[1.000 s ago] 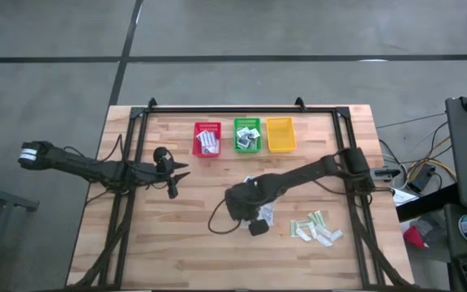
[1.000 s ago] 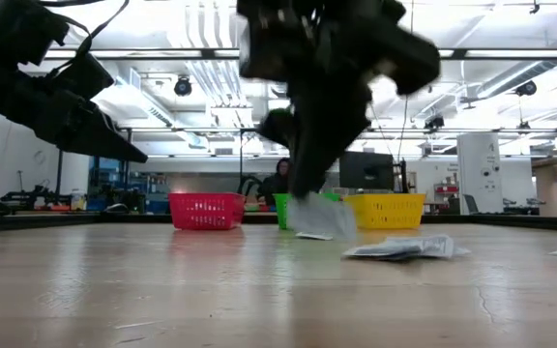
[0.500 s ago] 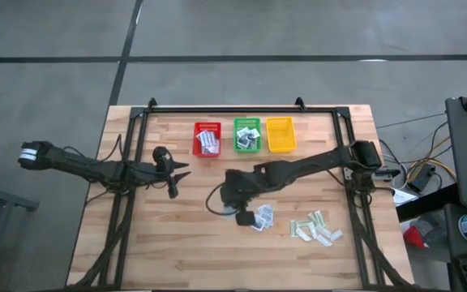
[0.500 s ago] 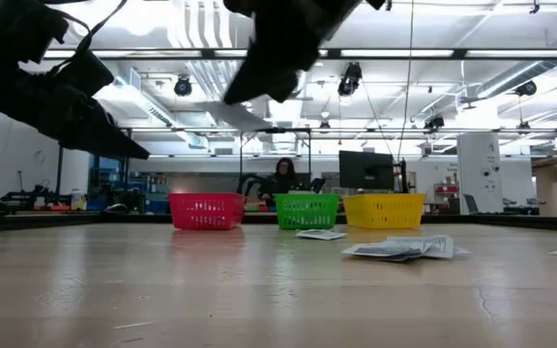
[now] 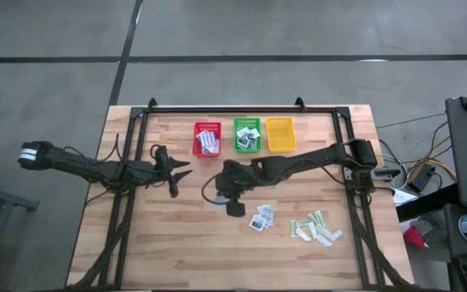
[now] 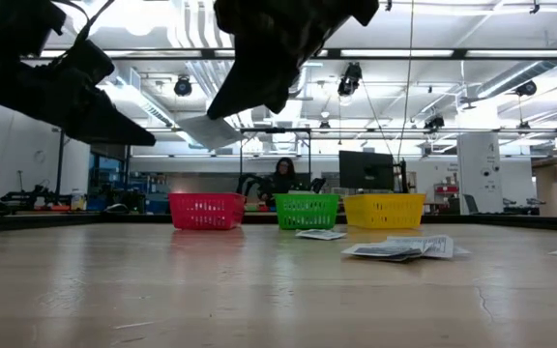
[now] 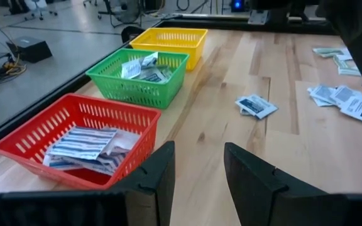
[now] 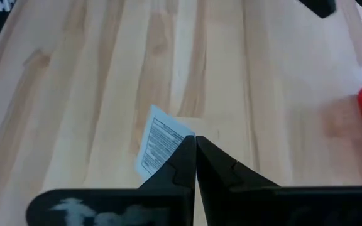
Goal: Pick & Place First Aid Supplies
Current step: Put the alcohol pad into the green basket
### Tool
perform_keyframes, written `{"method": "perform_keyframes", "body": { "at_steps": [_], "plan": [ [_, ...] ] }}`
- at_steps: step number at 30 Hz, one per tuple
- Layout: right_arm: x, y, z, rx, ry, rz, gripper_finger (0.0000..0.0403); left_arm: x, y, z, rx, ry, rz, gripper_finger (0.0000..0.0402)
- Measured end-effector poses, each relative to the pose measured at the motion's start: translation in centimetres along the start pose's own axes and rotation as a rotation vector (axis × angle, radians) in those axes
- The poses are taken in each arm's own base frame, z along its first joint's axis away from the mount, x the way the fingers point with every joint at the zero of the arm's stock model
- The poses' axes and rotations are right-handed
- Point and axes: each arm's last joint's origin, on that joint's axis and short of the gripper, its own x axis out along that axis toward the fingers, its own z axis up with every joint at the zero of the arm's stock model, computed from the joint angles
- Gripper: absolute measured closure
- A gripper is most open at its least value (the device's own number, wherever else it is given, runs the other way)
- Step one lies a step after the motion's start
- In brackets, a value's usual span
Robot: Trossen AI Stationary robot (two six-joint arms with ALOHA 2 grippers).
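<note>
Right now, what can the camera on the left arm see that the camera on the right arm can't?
Only the left wrist view shows the green basket, the yellow basket and loose packets lying on the table. Only the right wrist view shows the right gripper shut on a white packet, lifted above the wood. Both show the wooden table and the red basket, just its edge in the right one.

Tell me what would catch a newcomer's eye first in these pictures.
Probably the right gripper, raised above the middle of the wooden table, shut on a small white printed packet. Next, the row of red, green and yellow plastic baskets at the far edge. The left gripper waits open beside the red one.
</note>
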Motion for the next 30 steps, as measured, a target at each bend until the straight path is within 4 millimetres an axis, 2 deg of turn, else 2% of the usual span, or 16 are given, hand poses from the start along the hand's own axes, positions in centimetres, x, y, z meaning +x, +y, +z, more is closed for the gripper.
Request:
{"method": "perform_keyframes", "body": {
  "at_steps": [5,13,20,27,30],
  "plan": [
    [0.0,0.1,0.0,-0.095,0.001,0.049,0.0395,0.0,0.0,0.1,-0.027,-0.006,-0.001,0.0268],
    [-0.5,-0.3,0.0,-0.225,-0.026,0.518,0.0395,0.0,0.0,0.1,-0.231,-0.007,-0.002,0.0268],
    [-1.6,-2.7,0.2,-0.255,-0.128,0.916,0.0395,0.0,0.0,0.1,-0.365,-0.007,-0.003,0.0268],
    [-3.1,-5.5,0.3,-0.193,-0.223,1.295,0.0395,0.0,0.0,0.1,-0.380,-0.009,-0.003,0.0268],
    [-3.5,-5.9,0.4,-0.180,-0.236,1.355,0.0395,0.0,0.0,0.1,-0.380,-0.009,-0.003,0.0268]
  ]
}}
